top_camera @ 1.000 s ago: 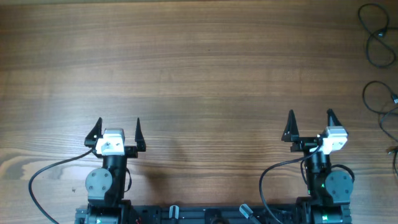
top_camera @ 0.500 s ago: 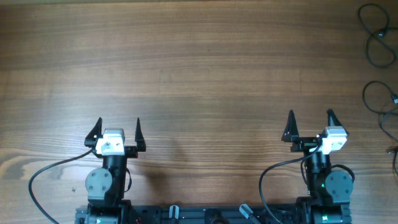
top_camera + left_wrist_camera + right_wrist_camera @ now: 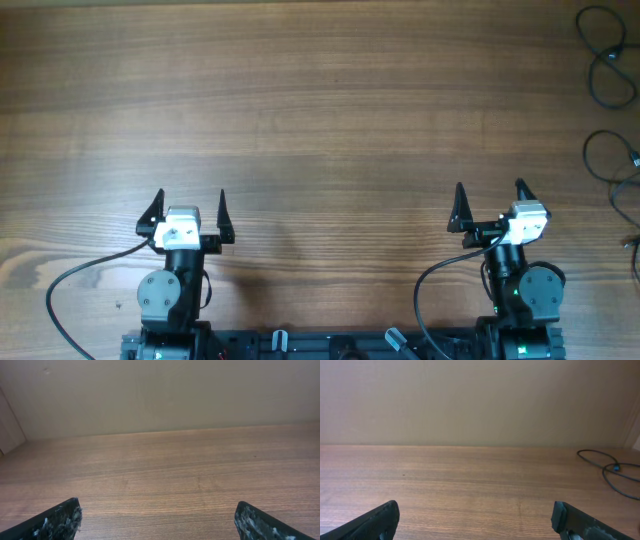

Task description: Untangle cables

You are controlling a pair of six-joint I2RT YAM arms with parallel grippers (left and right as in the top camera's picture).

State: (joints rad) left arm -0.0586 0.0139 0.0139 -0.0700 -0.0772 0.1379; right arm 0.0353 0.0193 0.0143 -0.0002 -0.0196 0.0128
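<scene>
While both arms sit at the near edge of the brown wood-grain table (image 3: 320, 100), the thin black looped cables (image 3: 598, 58) lie way off at the far right edge, well apart from either gripper. Left gripper (image 3: 190, 197): jaws spread wide, nothing between them. Right gripper (image 3: 489, 188): same deal, wide open and empty. The right wrist view catches a bit of cable on its right side, lying flat on the wood.

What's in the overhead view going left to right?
left claw, open → right claw, open → thin black cables, looped at the table's right edge, apart from both claws.
</scene>
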